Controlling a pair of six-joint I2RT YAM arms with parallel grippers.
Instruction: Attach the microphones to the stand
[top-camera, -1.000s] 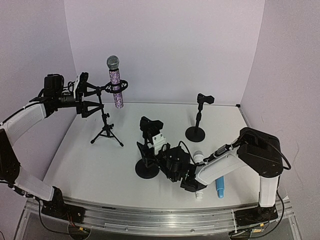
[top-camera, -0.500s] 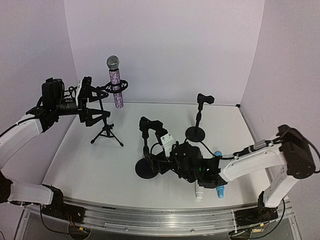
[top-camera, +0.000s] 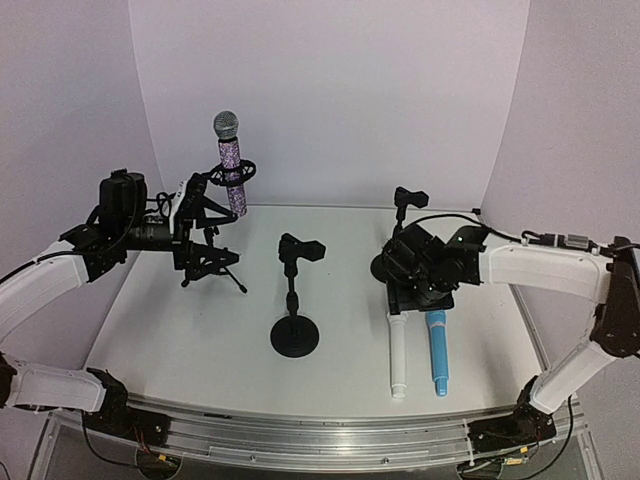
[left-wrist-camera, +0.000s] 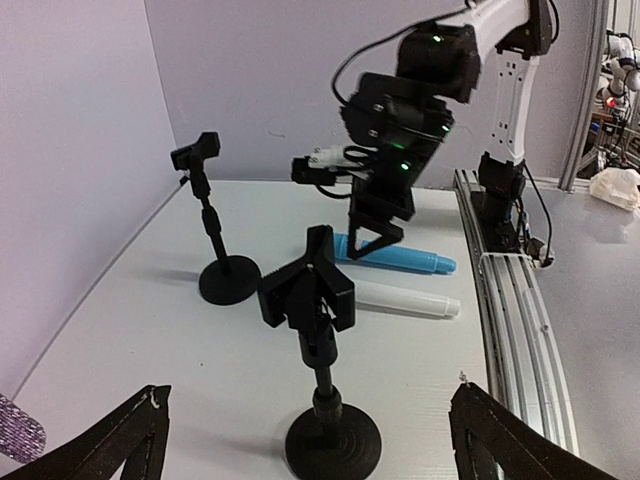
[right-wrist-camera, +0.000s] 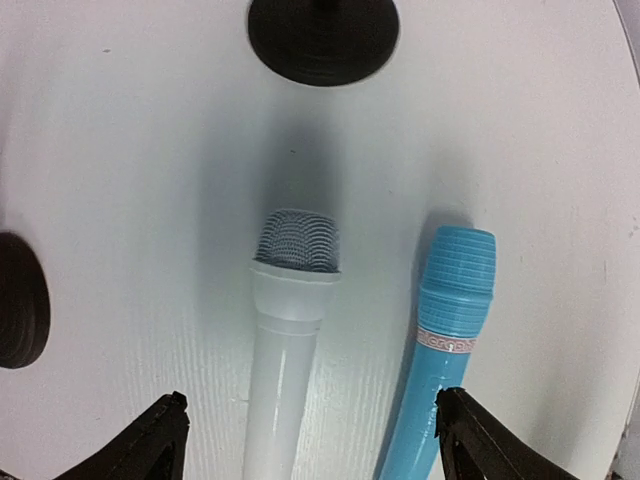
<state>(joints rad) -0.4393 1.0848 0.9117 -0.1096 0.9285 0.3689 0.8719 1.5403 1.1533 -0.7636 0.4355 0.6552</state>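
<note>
The purple-glitter microphone (top-camera: 230, 165) stands upright in the clip of the tripod stand (top-camera: 213, 265) at the back left. The white microphone (top-camera: 398, 355) and the light blue microphone (top-camera: 438, 352) lie side by side on the table at the front right, heads pointing away. They also show in the right wrist view, white (right-wrist-camera: 290, 340) and blue (right-wrist-camera: 452, 330). My right gripper (top-camera: 418, 292) (right-wrist-camera: 312, 440) is open and hovers over their heads, holding nothing. My left gripper (top-camera: 208, 225) (left-wrist-camera: 310, 415) is open and empty beside the tripod stand's pole.
A round-base stand with an empty clip (top-camera: 294, 300) (left-wrist-camera: 318, 330) stands mid-table. A second round-base stand (top-camera: 396, 235) (left-wrist-camera: 212, 250) stands behind my right gripper; its base (right-wrist-camera: 322, 35) lies just beyond the microphone heads. Walls close in the back and sides.
My right arm swung from the centre stand over to the right and now hangs over the two lying microphones. My left arm shifted slightly right, closer to the tripod stand.
</note>
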